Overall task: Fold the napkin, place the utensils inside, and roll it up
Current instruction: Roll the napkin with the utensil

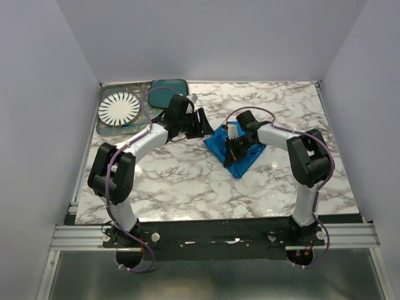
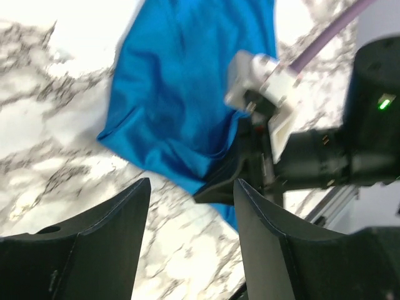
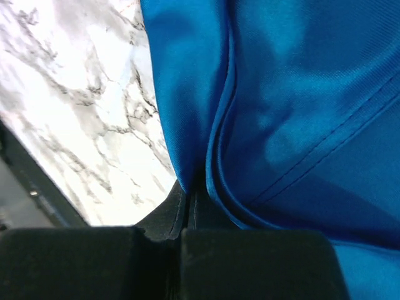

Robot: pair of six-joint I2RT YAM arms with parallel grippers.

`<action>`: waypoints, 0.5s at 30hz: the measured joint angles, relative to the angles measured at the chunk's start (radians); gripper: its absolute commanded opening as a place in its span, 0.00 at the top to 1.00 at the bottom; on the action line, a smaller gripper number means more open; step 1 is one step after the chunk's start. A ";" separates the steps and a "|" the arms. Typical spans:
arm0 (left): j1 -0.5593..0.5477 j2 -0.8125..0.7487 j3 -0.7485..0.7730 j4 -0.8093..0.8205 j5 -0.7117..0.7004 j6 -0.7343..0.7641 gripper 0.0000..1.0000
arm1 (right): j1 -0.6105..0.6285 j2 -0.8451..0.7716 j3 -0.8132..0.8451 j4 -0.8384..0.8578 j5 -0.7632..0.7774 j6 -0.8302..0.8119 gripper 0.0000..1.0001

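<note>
Right wrist view: the right pincer (image 3: 187, 209) is clenched on a fold of the bright blue soft cloth napkin (image 3: 300, 94), which lies bunched on the white marble tabletop (image 1: 187, 181). The left pincer (image 2: 192, 190) stands released and empty, near the cloth.

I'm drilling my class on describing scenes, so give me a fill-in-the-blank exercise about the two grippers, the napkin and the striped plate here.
1. The right gripper is shut on the napkin, whose colour is ____.
2. The left gripper stands ____, holding nothing.
3. The striped plate sits at the table's far ____ corner.
Missing words: blue; open; left.
</note>
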 measured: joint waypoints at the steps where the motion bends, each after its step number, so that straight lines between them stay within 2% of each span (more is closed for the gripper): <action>1: -0.005 -0.011 -0.022 -0.002 -0.003 0.014 0.33 | -0.013 0.010 0.000 -0.001 -0.036 0.008 0.99; 7: -0.063 -0.022 -0.140 -0.004 -0.018 0.022 0.30 | -0.056 0.059 0.008 -0.011 -0.163 0.044 0.99; 11: -0.119 0.017 -0.142 -0.005 -0.032 -0.014 0.29 | -0.082 0.088 0.012 -0.018 -0.230 0.062 0.99; 14: -0.143 0.064 -0.102 -0.011 -0.072 -0.037 0.34 | -0.097 0.105 0.014 -0.021 -0.264 0.070 0.99; 15: -0.147 0.078 -0.089 -0.013 -0.086 -0.044 0.40 | -0.099 0.106 0.014 -0.022 -0.269 0.072 0.99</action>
